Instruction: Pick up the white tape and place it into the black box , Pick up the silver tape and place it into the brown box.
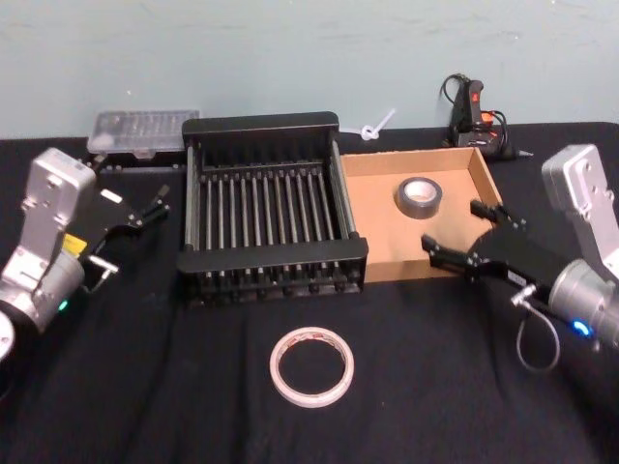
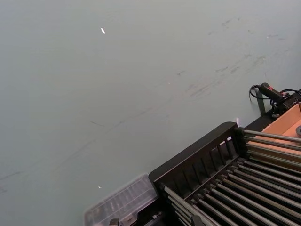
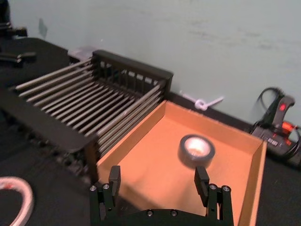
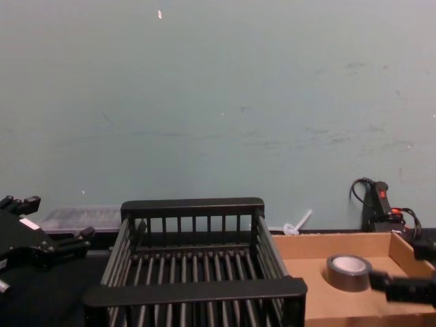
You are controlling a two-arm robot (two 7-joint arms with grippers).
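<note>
Right gripper [image 1: 465, 235], jaws open and empty, at the brown box's [image 1: 387, 263] front edge; silver tape [image 1: 419, 196] lies inside, beyond the jaws.

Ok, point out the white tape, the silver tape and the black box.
white tape [image 1: 311, 367]: head view, on its ring.
silver tape [image 1: 419, 197]: head view, on its top face.
black box [image 1: 261, 123]: head view, on its far rim.

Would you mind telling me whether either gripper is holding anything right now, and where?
Nothing is held. The right gripper is open over the brown box, and the left gripper is open beside the black box.
</note>
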